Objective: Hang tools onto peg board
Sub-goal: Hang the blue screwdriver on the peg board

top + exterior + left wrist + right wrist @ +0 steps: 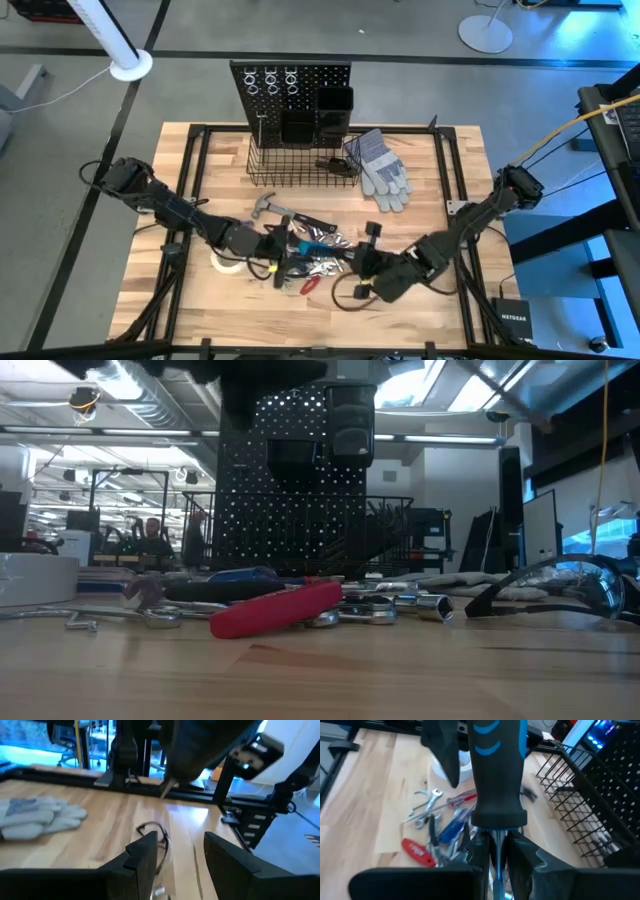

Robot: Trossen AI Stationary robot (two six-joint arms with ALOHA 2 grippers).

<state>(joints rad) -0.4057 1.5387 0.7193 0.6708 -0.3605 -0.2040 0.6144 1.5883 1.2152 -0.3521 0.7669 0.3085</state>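
Note:
My right gripper [495,852] is shut on a screwdriver with a black and blue handle [497,765], raised above the tool pile [305,255] at the table's middle near side. In the high view the handle [372,235] shows just beyond my right gripper [364,260]. My left gripper [180,855] is open with nothing between its fingers; it hangs over the pile's left part [285,250]. The pile holds silver wrenches, a red-handled tool [275,610] and blue-handled tools. A hammer [268,205] and a white tape roll [225,262] lie beside it. The peg board [290,90] stands upright at the far edge. My right gripper pinches the screwdriver's bare metal shaft [496,842] between its two fingers, just below the handle's collar. The handle sticks out past the fingertips, and the screwdriver is lifted clear of the table and the pile.
A black wire basket [300,165] sits at the peg board's foot, and black box bins hang on the board above it. Grey work gloves [380,168] lie right of the basket. A pair of black-framed glasses lies on the wood right of the pile. Bare wood shows along the near edge.

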